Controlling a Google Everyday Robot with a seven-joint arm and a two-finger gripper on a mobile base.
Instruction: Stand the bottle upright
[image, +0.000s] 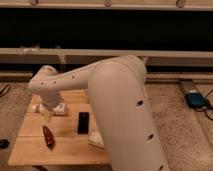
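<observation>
— Well, where was the gripper (49, 111)?
— Over the far-left part of the table (30, 150), hanging from the arm's (120, 110) white elbow, in line with the bottle (36, 107).
— And the bottle?
— On its side on the wood, a pale end poking out left of the gripper. Not upright.
— Fingers?
— Spread wide, clamped on nothing I could see. Whether they touched the bottle, I couldn't tell.
— Anything else?
— A black block (83, 122) mid-table, a red thing (48, 136) nearer the front left, and a whitish packet (96, 139) against the arm, which hid the table's right side.
</observation>
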